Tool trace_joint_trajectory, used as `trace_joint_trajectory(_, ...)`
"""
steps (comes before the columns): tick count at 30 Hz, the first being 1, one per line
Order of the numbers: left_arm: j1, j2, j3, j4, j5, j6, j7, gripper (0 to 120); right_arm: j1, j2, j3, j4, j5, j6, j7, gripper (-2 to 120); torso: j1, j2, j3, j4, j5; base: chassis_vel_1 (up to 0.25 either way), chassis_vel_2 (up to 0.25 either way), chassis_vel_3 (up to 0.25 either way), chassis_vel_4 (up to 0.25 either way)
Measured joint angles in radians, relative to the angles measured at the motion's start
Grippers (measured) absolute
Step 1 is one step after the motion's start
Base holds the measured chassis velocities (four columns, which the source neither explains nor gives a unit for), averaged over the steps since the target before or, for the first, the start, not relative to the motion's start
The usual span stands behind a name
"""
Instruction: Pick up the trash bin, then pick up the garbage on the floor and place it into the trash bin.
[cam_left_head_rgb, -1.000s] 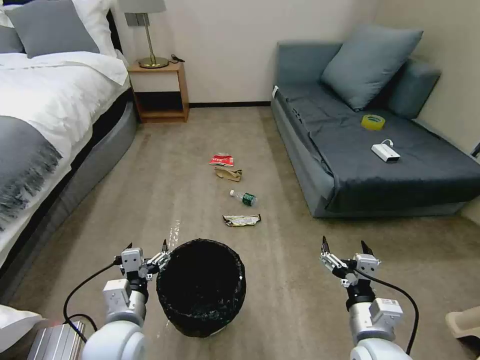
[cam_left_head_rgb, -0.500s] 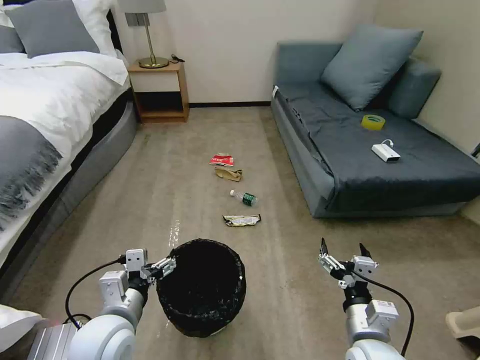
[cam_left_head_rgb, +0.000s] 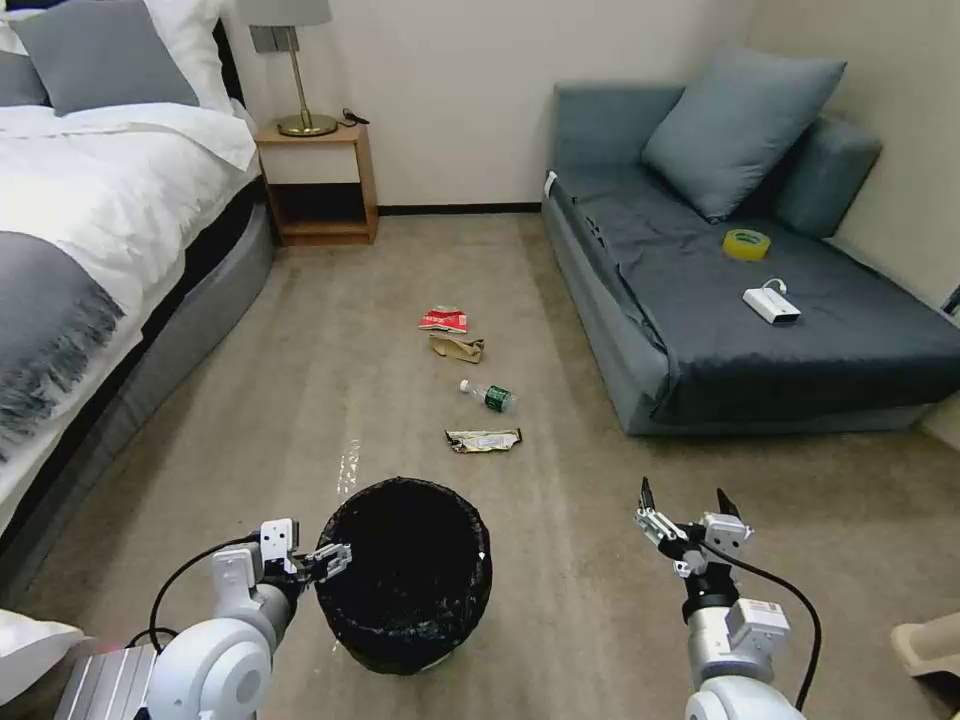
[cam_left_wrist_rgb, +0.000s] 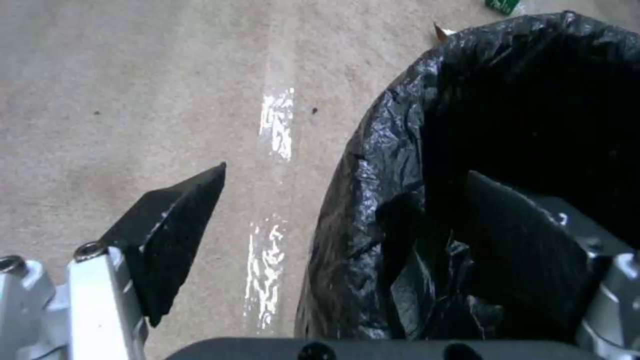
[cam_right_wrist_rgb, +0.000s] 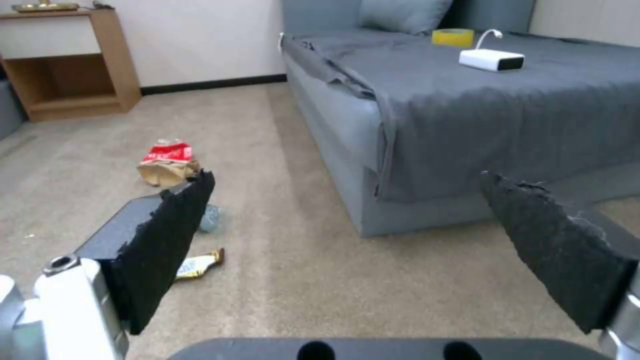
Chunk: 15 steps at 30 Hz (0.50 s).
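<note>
A bedroom floor, seen from the robot's head. The trash bin (cam_left_head_rgb: 403, 572), round and lined with a crinkly black bag, stands upright on the beige carpet floor (cam_left_head_rgb: 300, 400) directly in front of the robot. The left end effector (cam_left_head_rgb: 318, 556) is at the bin's left rim with its fingers spread; in the left wrist view one finger (cam_left_wrist_rgb: 170, 240) is outside the wall and the other (cam_left_wrist_rgb: 527, 250) reaches over the inside of the bag, apparently straddling the rim so that it can be pinched and lifted. It has not yet clamped.

The right end effector (cam_left_head_rgb: 686, 522) hovers above bare carpet to the right of the bin, fingers spread wide and holding nothing, probably waiting for the litter.

The garbage lies in a loose line beyond the bin: a gold-silver wrapper (cam_left_head_rgb: 484, 440) nearest, then a small bottle (cam_left_head_rgb: 488, 396), crumpled brown paper (cam_left_head_rgb: 457, 347) and a red-white packet (cam_left_head_rgb: 443, 320) farthest.
</note>
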Motion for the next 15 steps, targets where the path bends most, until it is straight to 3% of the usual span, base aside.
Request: trace_joint_trajectory(15,-0.019,0.004,0.03,0.043,-0.007,-0.022,0.04,34,-0.009,0.0,0.012,-0.001,-0.001,0.004,0.024,100,0.0,0.0,0.0,0.0,-0.0001,0.0,0.0,0.0,0.0)
